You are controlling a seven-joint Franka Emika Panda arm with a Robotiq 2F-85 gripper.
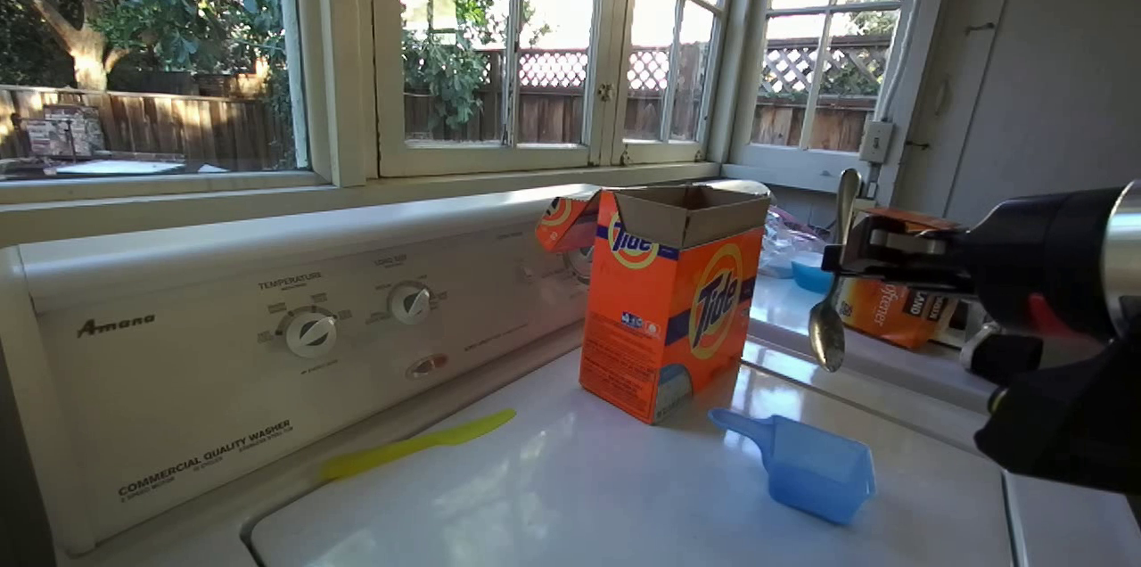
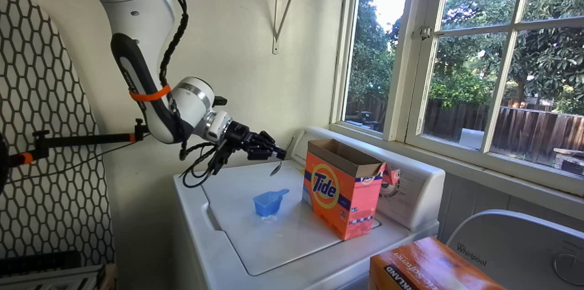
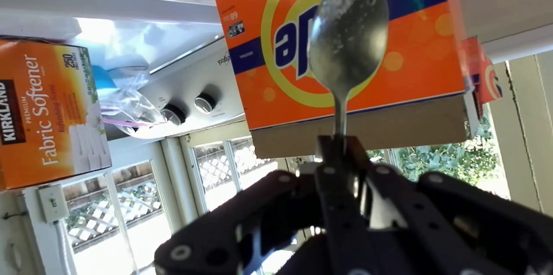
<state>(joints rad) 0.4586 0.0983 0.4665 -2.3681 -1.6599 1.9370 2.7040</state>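
Observation:
My gripper (image 1: pixel 838 259) is shut on the handle of a metal spoon (image 1: pixel 827 337), with the bowl hanging down. The gripper (image 2: pixel 280 153) and the spoon (image 2: pixel 275 170) are above the white washer lid. In the wrist view (image 3: pixel 339 147) the fingertips pinch the handle, and the spoon's bowl (image 3: pixel 350 33) has pale specks on it. An open orange Tide box (image 1: pixel 669 308) stands upright on the washer, apart from the spoon; it also shows in an exterior view (image 2: pixel 340 194) and the wrist view (image 3: pixel 419 59). A blue scoop (image 1: pixel 820 469) sits on the lid near the box, also here (image 2: pixel 268 203).
A yellow-green plastic knife (image 1: pixel 414 447) lies along the washer's control panel (image 1: pixel 205 371). An orange fabric softener box (image 2: pixel 429 267) stands beyond the Tide box, by a Whirlpool machine (image 2: pixel 511 244). A clear plastic bag (image 3: pixel 129 106) lies there too. Windows line the wall behind.

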